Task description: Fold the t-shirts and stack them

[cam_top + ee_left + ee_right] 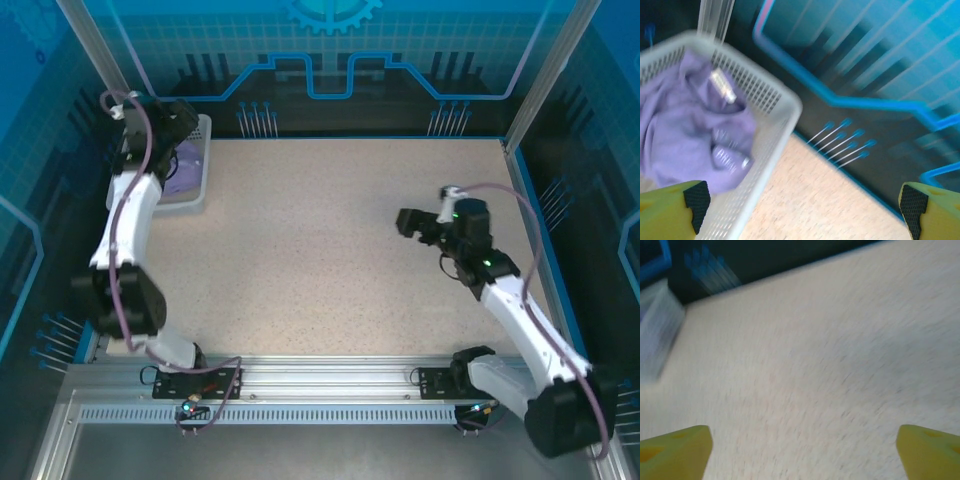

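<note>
Left gripper (pixel 805 202): fingers wide apart with nothing between them, poised above the basket (pixel 782 97) at the far left corner, likely to reach the cloth.
T-shirt (pixel 685 130): crumpled inside the basket, not yet folded.
Right gripper (pixel 802 452): fingers apart and empty, over the table (pixel 300 260) on the right, probably waiting to help spread.

The bench (pixel 320 250) is left open across its middle. Its far-left corner is occupied by the mesh basket (pixel 204 160), whose walls are closed round the crumpled t-shirt (pixel 685 125); its top is uncovered.
</note>
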Controlling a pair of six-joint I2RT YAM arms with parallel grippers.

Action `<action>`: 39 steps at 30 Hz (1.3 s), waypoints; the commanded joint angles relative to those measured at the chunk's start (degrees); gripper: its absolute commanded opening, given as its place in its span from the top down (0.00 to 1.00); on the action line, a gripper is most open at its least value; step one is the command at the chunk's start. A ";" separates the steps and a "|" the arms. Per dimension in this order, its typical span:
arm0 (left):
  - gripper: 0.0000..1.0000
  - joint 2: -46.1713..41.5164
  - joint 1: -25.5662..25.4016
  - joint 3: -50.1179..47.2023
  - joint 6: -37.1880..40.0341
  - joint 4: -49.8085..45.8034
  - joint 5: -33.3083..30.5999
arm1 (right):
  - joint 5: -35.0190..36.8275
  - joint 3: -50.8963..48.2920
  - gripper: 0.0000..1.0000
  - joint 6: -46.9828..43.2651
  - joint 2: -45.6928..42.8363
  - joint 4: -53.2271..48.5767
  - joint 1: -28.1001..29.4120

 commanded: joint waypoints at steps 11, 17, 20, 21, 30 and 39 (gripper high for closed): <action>0.25 41.69 4.07 44.31 -3.37 -37.06 -2.54 | 2.16 11.83 0.16 -9.80 18.35 -8.24 19.00; 0.39 42.54 5.24 42.12 -3.29 -34.91 -2.70 | 2.10 11.30 0.19 -9.98 18.76 -8.26 19.19; 0.65 42.19 5.51 41.34 -2.88 -33.59 -2.38 | 2.31 11.21 0.19 -9.75 18.43 -8.13 19.16; 0.77 41.85 5.60 41.29 -2.65 -33.02 -1.78 | 2.23 11.31 0.19 -9.65 18.31 -8.31 19.18; 1.00 21.57 2.39 32.68 -2.14 -20.10 -6.44 | 2.99 12.17 0.20 -8.89 14.39 -10.23 19.36; 1.00 -2.18 -17.76 34.16 11.52 -6.74 -13.50 | 5.66 13.32 0.21 -7.13 9.87 -10.87 19.80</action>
